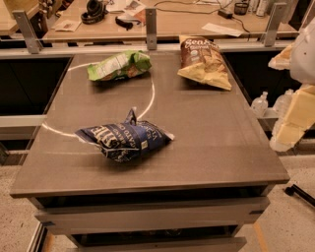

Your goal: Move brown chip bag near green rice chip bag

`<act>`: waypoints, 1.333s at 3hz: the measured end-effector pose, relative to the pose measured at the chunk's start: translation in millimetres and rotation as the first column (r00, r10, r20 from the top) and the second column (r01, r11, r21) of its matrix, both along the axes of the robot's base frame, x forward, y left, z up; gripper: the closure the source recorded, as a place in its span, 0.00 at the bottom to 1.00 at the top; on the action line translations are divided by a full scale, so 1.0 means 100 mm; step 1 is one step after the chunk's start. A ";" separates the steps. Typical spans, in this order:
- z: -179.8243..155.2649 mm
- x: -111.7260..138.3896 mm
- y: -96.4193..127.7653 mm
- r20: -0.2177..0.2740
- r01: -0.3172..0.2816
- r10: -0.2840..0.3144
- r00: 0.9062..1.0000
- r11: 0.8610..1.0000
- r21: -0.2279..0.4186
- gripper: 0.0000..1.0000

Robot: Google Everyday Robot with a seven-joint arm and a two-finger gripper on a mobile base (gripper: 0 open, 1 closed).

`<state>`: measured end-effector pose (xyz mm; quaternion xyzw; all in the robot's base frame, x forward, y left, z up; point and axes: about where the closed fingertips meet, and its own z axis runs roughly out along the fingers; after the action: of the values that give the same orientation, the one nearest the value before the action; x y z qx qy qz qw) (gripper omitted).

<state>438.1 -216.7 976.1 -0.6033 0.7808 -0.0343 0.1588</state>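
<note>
Item 1. Surface [211, 133]: grey-brown top, with a thin pale ring mark [152, 93] curving across its left half. Two drawers [147, 216] sit under its 6 o'clock edge.

Item 2. Brown chip bag [204, 61]: lying flat at about 1 o'clock on the surface. Its dark top points to 12 and its pale yellow end to 5. Nothing touches it.

Item 3. Green rice chip bag [119, 65]: lying on its side at about 11 o'clock, well apart from the brown bag, which is off at its 3 o'clock.

Item 4. Dark blue bag [123, 140]: crumpled, at about 7 o'clock from the middle of the surface, apart from both other bags.

Item 5. My arm [293, 120]: pale yellow and white, off the surface past its 3 o'clock edge, and over none of the bags. My jaws are out there with it. They are spread wide open.

Item 6. Beyond the 12 o'clock edge is a desk [182, 22] carrying headphones [93, 11] and papers. Clear bottles [260, 104] stand low at 3 o'clock.
</note>
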 end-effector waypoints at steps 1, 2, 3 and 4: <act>0.00 0.00 0.00 0.000 0.000 0.000 1.000 1.000 0.000 0.00; -0.01 0.07 -0.02 0.036 0.011 -0.012 0.999 1.000 0.011 0.00; -0.10 0.27 -0.12 0.121 0.017 -0.024 0.992 0.999 0.051 0.00; -0.20 0.49 -0.23 0.228 0.030 -0.058 0.972 0.992 0.126 0.00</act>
<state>487.6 -239.8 956.1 -0.5669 0.7709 -0.0602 0.2842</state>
